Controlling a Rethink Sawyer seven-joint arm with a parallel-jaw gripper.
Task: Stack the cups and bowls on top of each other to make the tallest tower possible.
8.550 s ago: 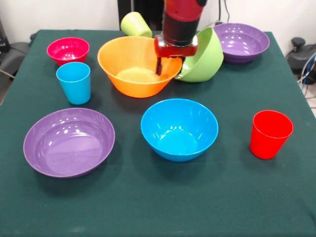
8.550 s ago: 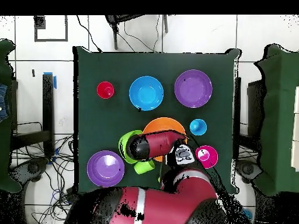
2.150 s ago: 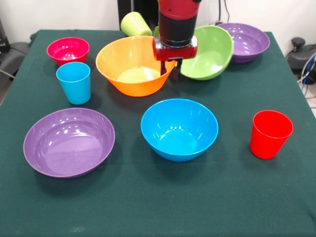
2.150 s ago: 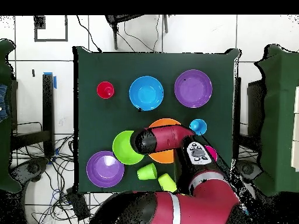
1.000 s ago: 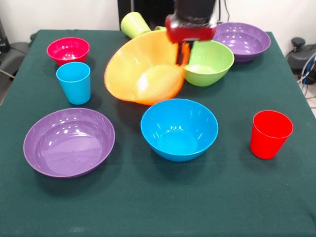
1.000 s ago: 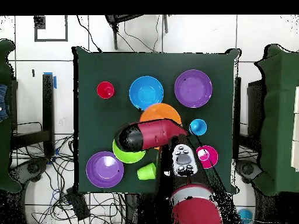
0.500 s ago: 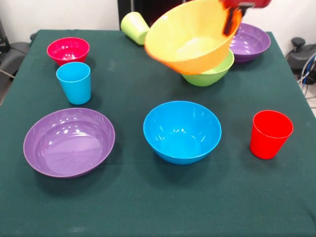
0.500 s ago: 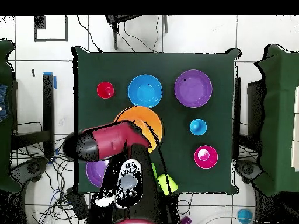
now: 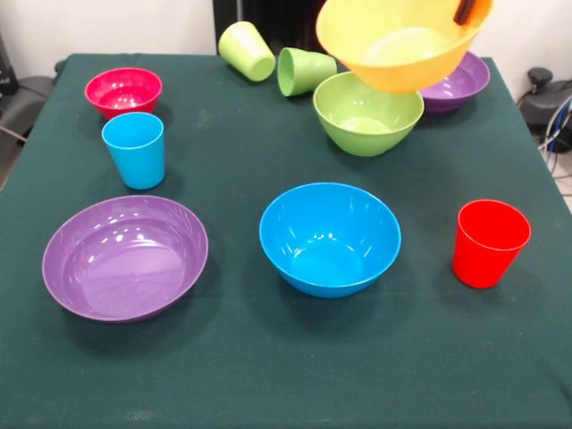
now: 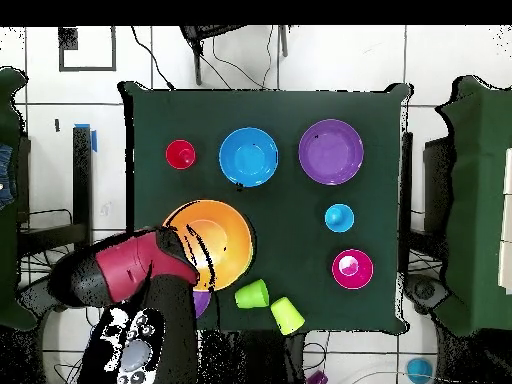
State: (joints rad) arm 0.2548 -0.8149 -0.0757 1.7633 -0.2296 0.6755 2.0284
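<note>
My gripper [image 9: 465,11] is shut on the rim of the large orange bowl [image 9: 402,40] and holds it tilted in the air, above the green bowl [image 9: 368,112]. Only a dark finger shows at the top edge. In the overhead view the red arm [image 10: 130,265] meets the orange bowl [image 10: 208,245], which hides the green bowl. The blue bowl [image 9: 329,237], a purple bowl [image 9: 125,256], the small red bowl [image 9: 123,91] and a second purple bowl [image 9: 465,80] stand apart. No pile of bowls shows.
The sky blue cup [image 9: 134,149] and the red cup [image 9: 488,241] stand upright. The yellow-green cup [image 9: 246,49] and the green cup [image 9: 304,70] lie on their sides at the table's far edge. A dark green cloth [image 9: 268,357] covers the table.
The gripper has lifted the orange bowl off the table and carried it up and right in the front view, over the green bowl. The lying green cup now shows.
</note>
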